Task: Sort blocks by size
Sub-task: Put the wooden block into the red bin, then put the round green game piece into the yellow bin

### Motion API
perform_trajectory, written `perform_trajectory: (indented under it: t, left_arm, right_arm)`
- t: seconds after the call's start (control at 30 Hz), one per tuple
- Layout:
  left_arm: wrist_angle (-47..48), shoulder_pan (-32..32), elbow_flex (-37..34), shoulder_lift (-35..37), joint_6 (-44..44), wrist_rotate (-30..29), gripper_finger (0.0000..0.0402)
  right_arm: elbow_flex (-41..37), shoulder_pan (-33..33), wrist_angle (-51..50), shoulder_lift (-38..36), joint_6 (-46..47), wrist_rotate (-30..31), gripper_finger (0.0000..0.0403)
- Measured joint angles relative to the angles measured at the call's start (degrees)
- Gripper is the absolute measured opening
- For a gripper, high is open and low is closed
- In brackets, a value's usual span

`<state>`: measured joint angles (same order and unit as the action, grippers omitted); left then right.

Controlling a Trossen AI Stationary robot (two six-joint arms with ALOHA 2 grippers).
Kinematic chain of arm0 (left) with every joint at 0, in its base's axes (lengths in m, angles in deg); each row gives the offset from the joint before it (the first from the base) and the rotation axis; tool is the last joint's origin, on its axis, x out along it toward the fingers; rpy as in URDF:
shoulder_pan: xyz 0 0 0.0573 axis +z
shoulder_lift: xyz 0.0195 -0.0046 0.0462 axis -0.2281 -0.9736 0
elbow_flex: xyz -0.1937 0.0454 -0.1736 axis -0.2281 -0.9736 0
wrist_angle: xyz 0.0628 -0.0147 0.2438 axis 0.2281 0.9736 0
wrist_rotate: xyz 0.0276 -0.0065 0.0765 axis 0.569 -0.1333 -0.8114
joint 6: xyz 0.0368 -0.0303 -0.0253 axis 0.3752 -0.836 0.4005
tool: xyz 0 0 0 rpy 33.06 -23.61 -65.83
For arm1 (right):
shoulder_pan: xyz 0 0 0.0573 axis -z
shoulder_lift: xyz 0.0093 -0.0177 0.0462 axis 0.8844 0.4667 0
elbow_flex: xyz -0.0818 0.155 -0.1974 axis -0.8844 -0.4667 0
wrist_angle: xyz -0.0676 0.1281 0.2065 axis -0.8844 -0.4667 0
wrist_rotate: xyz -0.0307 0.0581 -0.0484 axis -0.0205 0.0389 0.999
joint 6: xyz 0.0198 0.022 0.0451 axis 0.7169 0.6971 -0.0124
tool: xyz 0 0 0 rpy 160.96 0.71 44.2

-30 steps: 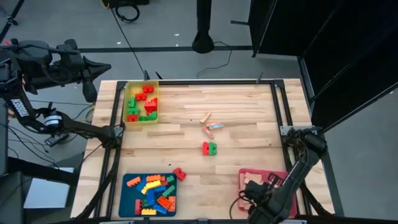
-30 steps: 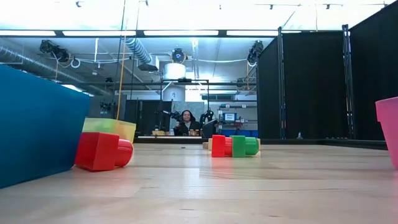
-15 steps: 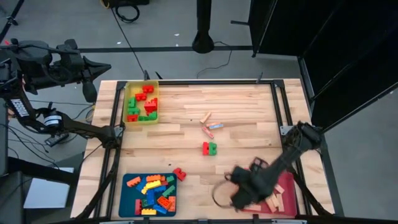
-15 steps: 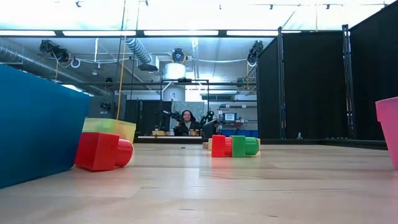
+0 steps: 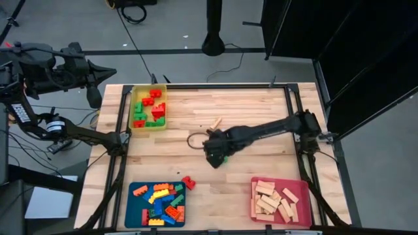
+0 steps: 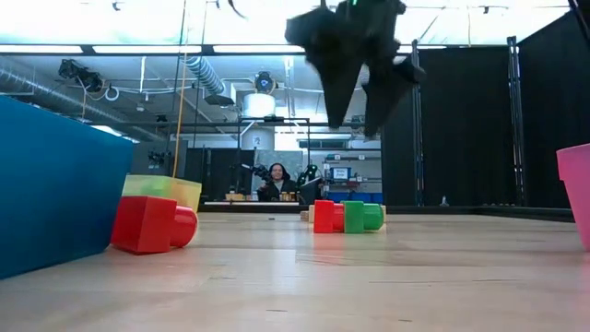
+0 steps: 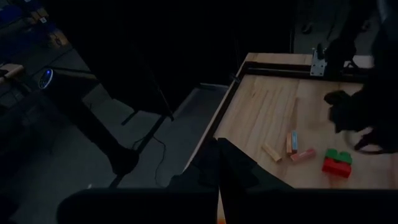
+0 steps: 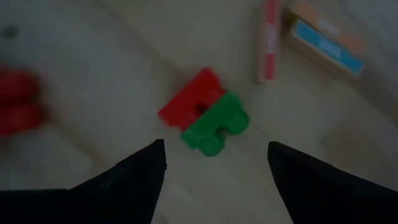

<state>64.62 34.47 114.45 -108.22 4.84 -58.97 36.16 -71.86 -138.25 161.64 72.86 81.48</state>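
Red-green brick pair [image 8: 204,119], long axis diagonal

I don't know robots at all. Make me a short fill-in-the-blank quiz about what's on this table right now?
1. The right gripper hovers with its fingers ____ above the joined red and green block pair.
2. The pale wooden bars lie in the ____ tray.
3. A lone red block lies on the table beside the ____ tray.

Missing words: open; pink; blue
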Motion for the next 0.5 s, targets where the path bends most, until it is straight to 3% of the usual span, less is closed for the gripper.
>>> perform_trajectory:
  t: [0.13, 0.5]
  left_arm:
    - [-0.16, -0.02, 0.0, 0.37, 0.18, 0.0, 0.0002]
    - [-0.23, 0.0, 0.0, 0.55, 0.94, 0.0, 0.0002]
  right_arm:
    - [-4.21, 2.33, 3.65, 0.14, 7.49, -1.69, 0.0291]
    - [-13.51, 0.93, 17.29, 0.12, 14.8, -1.43, 0.0288]
